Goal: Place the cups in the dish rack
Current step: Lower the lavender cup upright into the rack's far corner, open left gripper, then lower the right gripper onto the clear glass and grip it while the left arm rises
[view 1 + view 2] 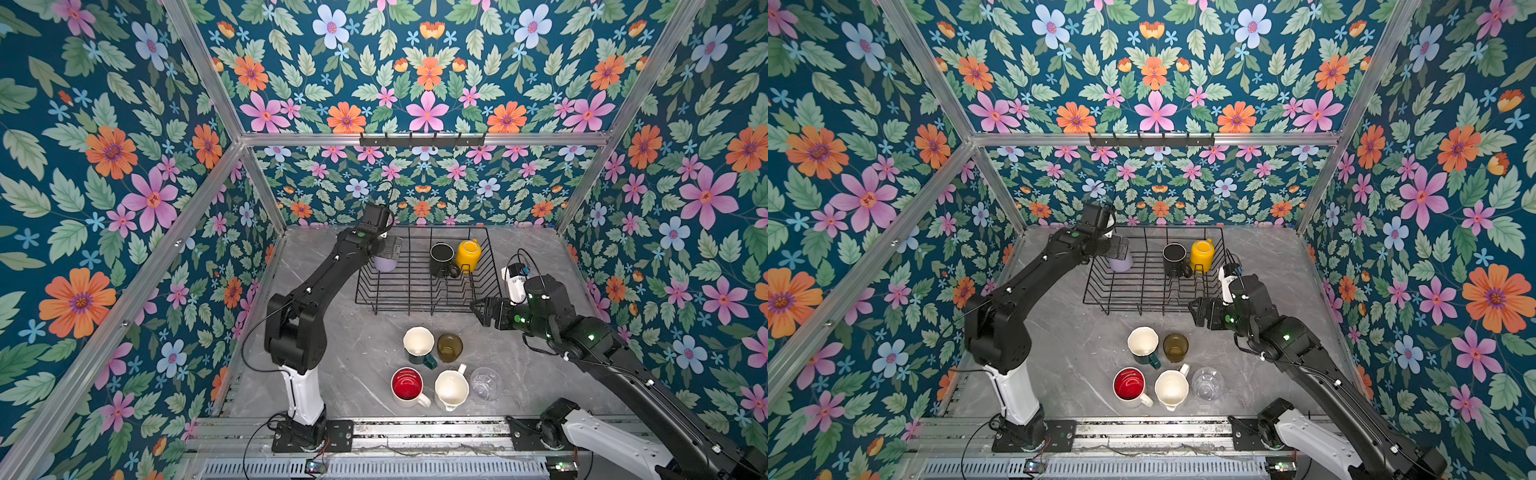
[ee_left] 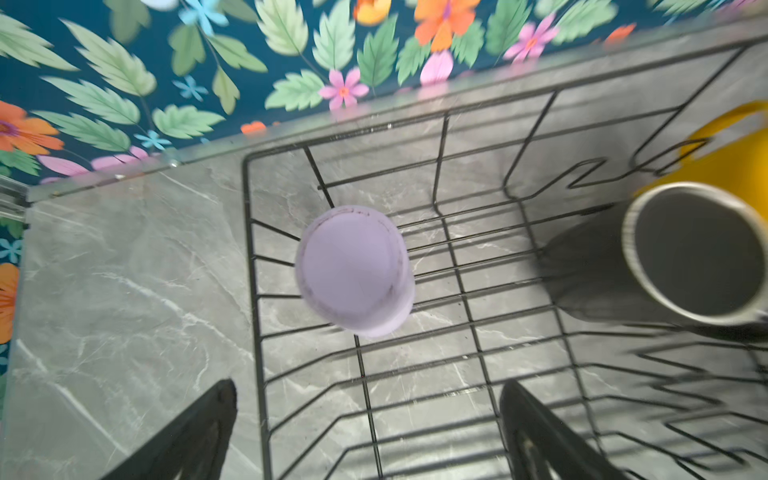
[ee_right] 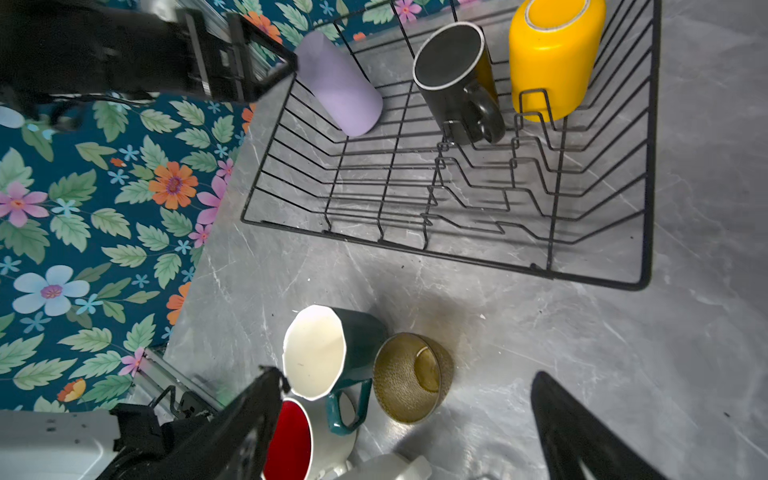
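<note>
Left fingers [image 2: 199, 432] spread, clear of lilac tumbler [image 2: 353, 270].

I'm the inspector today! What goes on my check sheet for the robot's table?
Surface: grey marbled table.
Job's things: rack holds lilac tumbler, black mug, yellow mug; green mug, olive glass, red-inside mug, white mug, clear glass wait on table.
Clutter: nothing seen.
Pincers: left pincer open near the tumbler; right pincer open, empty.
Cables: black cable loops beside left arm.
Surroundings: flowery walls, hook bar.
</note>
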